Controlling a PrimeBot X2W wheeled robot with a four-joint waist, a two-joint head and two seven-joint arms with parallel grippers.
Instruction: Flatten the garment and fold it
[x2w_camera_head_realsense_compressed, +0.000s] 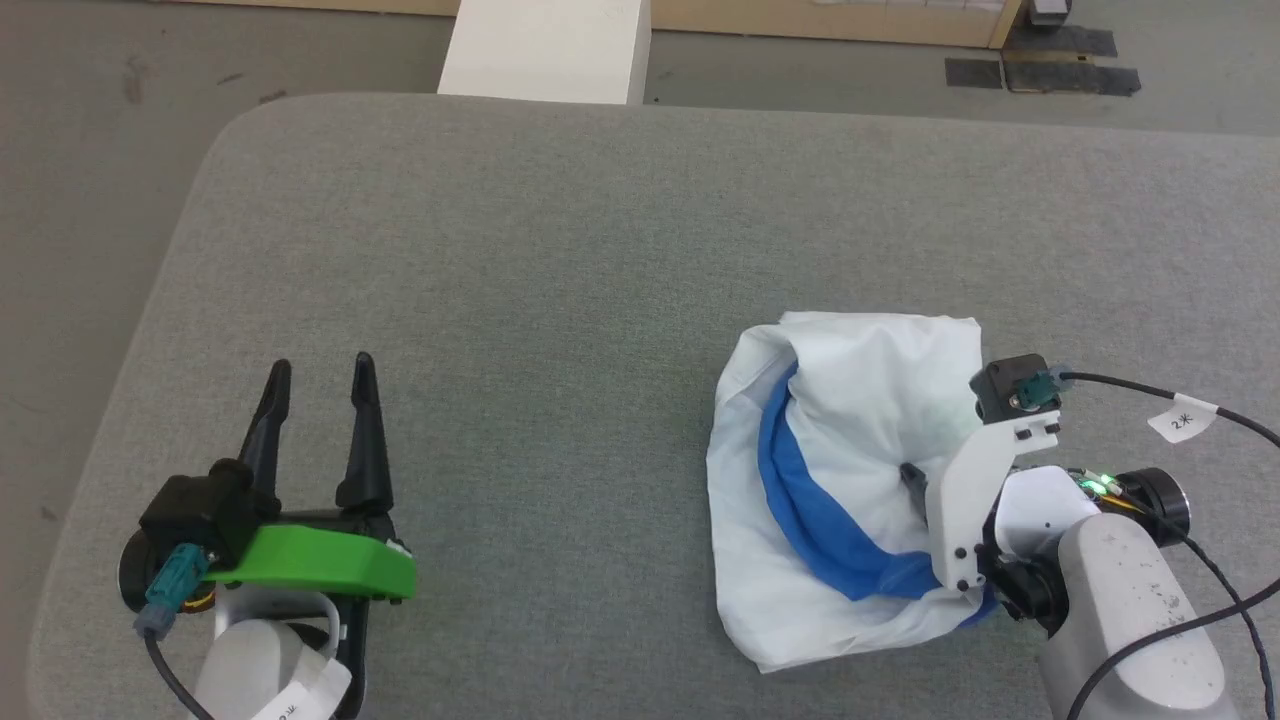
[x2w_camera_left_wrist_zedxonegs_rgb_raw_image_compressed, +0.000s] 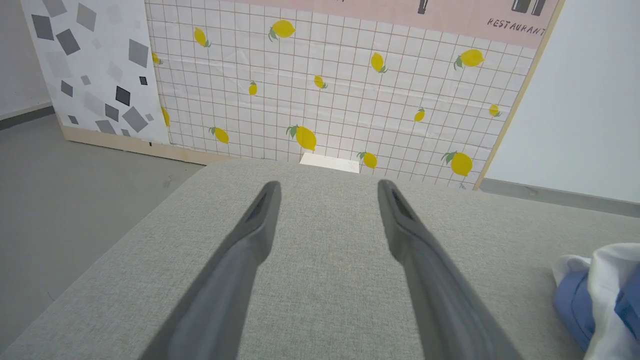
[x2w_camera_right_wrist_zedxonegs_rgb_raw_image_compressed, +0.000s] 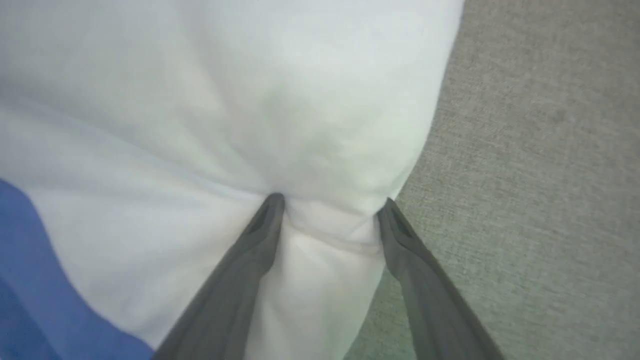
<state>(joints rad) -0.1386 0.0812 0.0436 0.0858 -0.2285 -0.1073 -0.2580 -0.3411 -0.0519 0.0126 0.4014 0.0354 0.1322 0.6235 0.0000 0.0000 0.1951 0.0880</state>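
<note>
The task is sitting at its very start: the garment (x2w_camera_head_realsense_compressed: 850, 450) is lying as a crumpled bundle on the grey table (x2w_camera_head_realsense_compressed: 600, 250), at about 4 o'clock of the tabletop in the head view. White cloth is heaping over itself, and a royal-blue band is curving through the heap from its 11 o'clock side down toward 5 o'clock. Nothing is spread flat yet, no sleeve or hem is showing as a clean edge, and no fold is made, so both the flattening and the folding are left to do. The right gripper (x2w_camera_right_wrist_zedxonegs_rgb_raw_image_compressed: 330, 200) is reaching into the bundle from its 4 o'clock side. Its two dark fingers are standing wide apart and pressing their tips into the white fabric, with a ridge of cloth bunching between them. They are straddling that ridge rather than pinching it, so I am judging it as a grasp being set up, not one made. The left gripper (x2w_camera_head_realsense_compressed: 321, 362) is hovering at about 8 o'clock of the table, well apart from the garment. Its fingers are spread just as wide, pointing toward 12 o'clock and holding nothing.
</note>
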